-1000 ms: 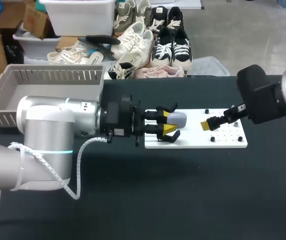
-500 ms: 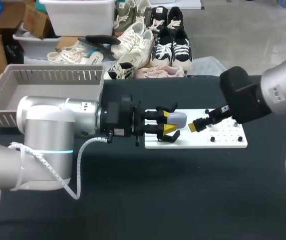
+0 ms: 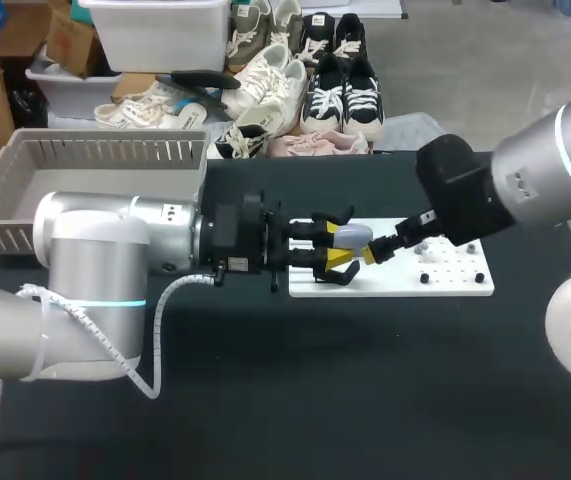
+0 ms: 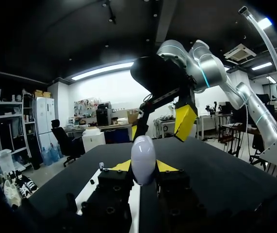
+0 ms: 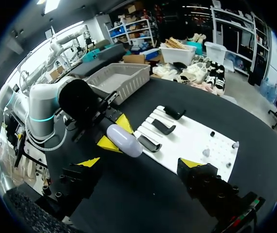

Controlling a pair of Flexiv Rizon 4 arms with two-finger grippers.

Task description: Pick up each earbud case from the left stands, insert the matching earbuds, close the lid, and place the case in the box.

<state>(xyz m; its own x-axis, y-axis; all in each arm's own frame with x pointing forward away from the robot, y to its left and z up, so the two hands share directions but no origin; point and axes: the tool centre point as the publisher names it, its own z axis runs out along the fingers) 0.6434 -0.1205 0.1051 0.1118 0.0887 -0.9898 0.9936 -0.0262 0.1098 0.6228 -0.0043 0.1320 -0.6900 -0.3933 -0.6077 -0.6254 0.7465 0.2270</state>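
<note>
- Your left gripper (image 3: 337, 246) is clamped on the earbud case (image 3: 354, 237) — a yellow tip on each side — over the white board (image 3: 455, 288).
- Your right gripper (image 5: 140, 162) stands wide apart, empty, just beside the case.
- The case is pale lavender, egg-shaped, lid shut.

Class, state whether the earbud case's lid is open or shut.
Shut: the earbud case in the left gripper shows one smooth, unbroken oval.

Black table (image 3: 385, 400); matte dark top; evenly lit.
</note>
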